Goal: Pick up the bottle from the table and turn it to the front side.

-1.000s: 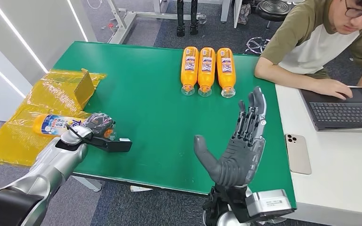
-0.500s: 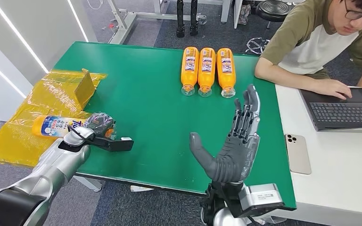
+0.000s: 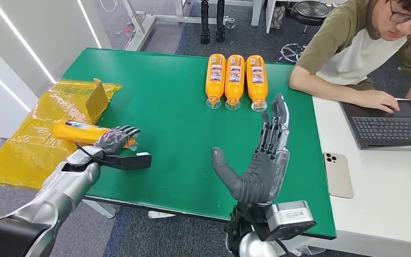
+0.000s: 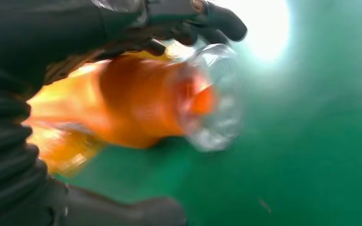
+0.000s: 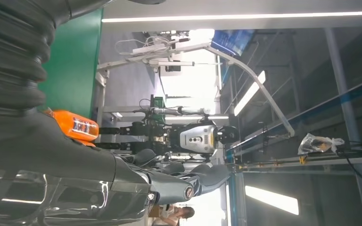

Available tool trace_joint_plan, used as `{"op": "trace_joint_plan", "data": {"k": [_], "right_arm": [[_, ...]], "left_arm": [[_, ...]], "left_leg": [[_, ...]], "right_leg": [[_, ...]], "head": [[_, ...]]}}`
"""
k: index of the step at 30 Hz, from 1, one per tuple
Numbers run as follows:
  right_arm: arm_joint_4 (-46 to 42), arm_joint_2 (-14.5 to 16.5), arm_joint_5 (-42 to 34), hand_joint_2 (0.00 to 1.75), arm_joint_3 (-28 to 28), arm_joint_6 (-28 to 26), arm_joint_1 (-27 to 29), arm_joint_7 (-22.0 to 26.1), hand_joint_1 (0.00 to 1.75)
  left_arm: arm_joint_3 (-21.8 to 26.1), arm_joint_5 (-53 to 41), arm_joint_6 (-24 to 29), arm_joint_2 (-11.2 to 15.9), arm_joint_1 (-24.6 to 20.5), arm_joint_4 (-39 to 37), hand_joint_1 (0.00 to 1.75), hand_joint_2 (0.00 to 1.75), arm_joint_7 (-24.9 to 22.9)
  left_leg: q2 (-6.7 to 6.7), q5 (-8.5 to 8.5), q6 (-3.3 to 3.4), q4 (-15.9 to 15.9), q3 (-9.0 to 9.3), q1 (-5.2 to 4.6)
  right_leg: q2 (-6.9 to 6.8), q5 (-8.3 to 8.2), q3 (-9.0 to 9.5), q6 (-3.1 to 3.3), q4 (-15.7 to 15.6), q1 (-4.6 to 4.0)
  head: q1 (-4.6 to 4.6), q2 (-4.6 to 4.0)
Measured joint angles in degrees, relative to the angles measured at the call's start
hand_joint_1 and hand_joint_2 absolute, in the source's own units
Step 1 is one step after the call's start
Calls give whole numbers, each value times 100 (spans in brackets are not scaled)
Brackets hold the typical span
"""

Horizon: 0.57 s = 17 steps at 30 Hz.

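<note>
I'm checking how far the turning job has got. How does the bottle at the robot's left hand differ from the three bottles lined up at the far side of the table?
The bottle at the left hand lies crosswise with mostly plain orange showing; the three far bottles show their labels and lie side by side, pointing toward the robot. The left hand is open over the near bottle, its far end over the yellow bag; nothing touches the three, which rest on the green table. All are orange with clear caps.

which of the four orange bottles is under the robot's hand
The orange bottle at the table's left edge, lying partly on the yellow bag, with the left hand on it. The other three lie untouched in a row at the far side.
</note>
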<state>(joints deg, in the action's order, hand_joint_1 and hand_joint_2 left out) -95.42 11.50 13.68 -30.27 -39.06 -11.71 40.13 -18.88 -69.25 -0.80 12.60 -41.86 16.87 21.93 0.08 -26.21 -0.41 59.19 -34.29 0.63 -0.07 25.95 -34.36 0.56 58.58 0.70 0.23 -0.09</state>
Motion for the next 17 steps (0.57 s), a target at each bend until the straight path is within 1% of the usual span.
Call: {"op": "trace_joint_plan", "data": {"k": [5,8,10,12,13,15,16,17], "right_arm": [[8,-2,-30,175,2,-2,0,0,0],[8,-5,-60,175,1,-2,0,0,0],[8,-10,-93,175,0,-2,5,0,0],[7,-25,-128,175,-5,-1,22,0,0],[6,-35,-134,175,-11,-1,33,0,0],[5,-58,-152,175,-39,-1,48,0,0],[5,-72,-164,175,-61,-1,53,0,0],[5,-78,-172,175,-72,-1,55,0,0]], "left_arm": [[688,1013,-686,39,32,0,0,175,1076],[1046,1587,-1280,32,111,26,0,175,1528],[1226,2357,-1857,24,255,215,0,175,1696],[1308,3659,-2399,30,481,665,0,175,1785],[1312,4340,-2547,34,593,943,0,175,1806],[1303,5450,-2658,42,777,1545,0,175,1827],[1302,5840,-2668,43,854,1856,0,175,1832],[1302,6028,-2670,43,893,2019,0,175,1834]], "left_leg": [[1,3,-5,-1,11,0],[2,5,-7,-1,11,0],[10,5,-7,0,11,1],[16,5,-8,1,6,1],[15,5,-8,2,2,2],[13,5,-8,2,-6,2],[13,4,-8,2,-8,1],[13,4,-8,2,-9,1]], "right_leg": [[-1,4,7,6,0,0],[0,3,5,7,0,0],[7,-1,0,12,1,0],[13,-5,-9,18,1,0],[14,-6,-13,19,1,0],[12,-6,-19,19,1,-1],[12,-5,-20,19,1,-1],[12,-5,-21,19,1,-1]], "head": [[0,0],[1,0],[0,0],[0,0],[0,0],[-1,0],[0,0],[-1,0]]}}
